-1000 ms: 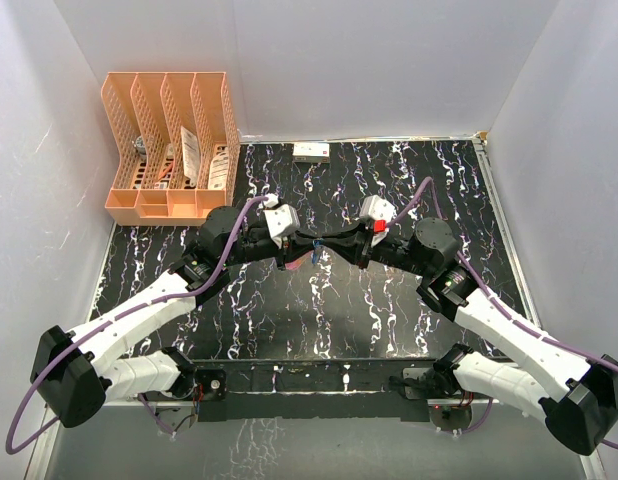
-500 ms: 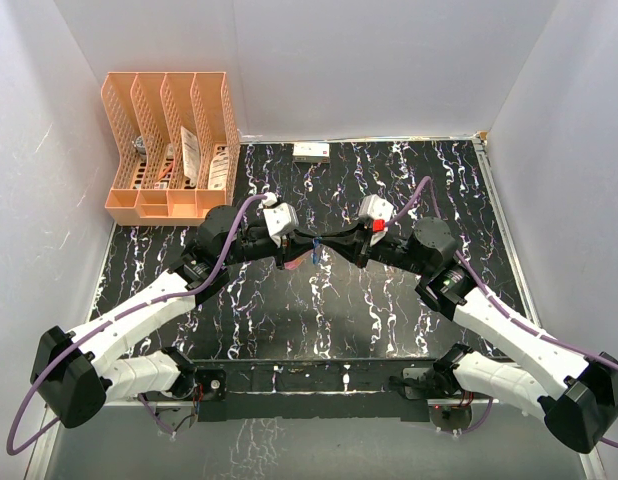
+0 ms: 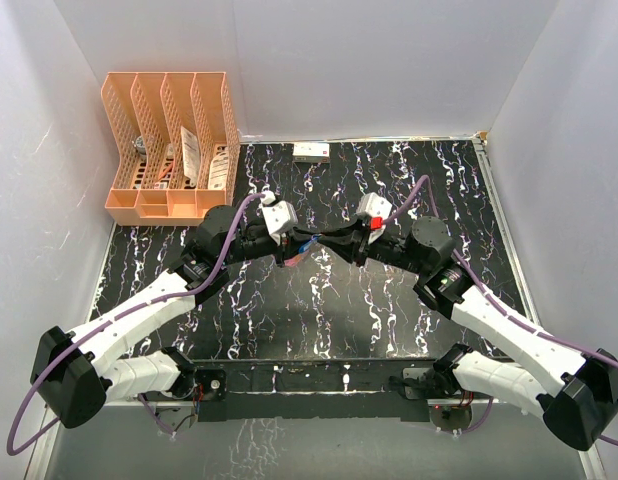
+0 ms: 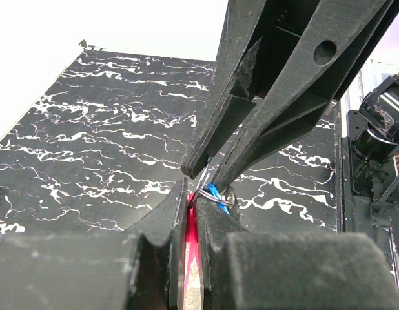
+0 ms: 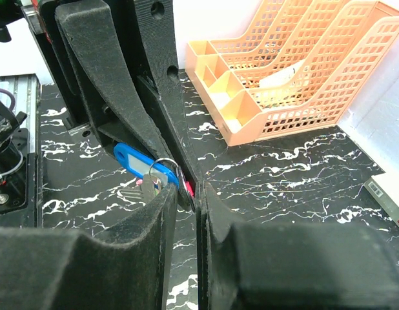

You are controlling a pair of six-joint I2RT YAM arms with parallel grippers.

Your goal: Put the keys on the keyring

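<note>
The keyring [image 4: 192, 236] is being pinched by its red strap in the left gripper [image 4: 194, 197] while the blue-tagged key [image 5: 140, 165] is seemingly being threaded onto its ring by the right gripper [image 5: 186, 194], whose hold cannot be told, a fine sliding push being needed next.

Shiny metal keyring [image 5: 166, 165], glossy smooth plastic blue key [image 5: 137, 162] tag.

I'm looking into a robotics lab test cell: plain white panel walls [image 3: 389, 60] box in a black, white-veined marble-pattern tabletop [image 3: 319, 320] on three sides. A white-and-black jointed left arm [image 3: 139, 310] and its matching right arm [image 3: 499, 325] are bolted to a black base rail [image 3: 319, 385] at the near edge. The one office-type item is an orange plastic lattice file rack [image 3: 169, 140] holding a few papers, at the back left.
</note>
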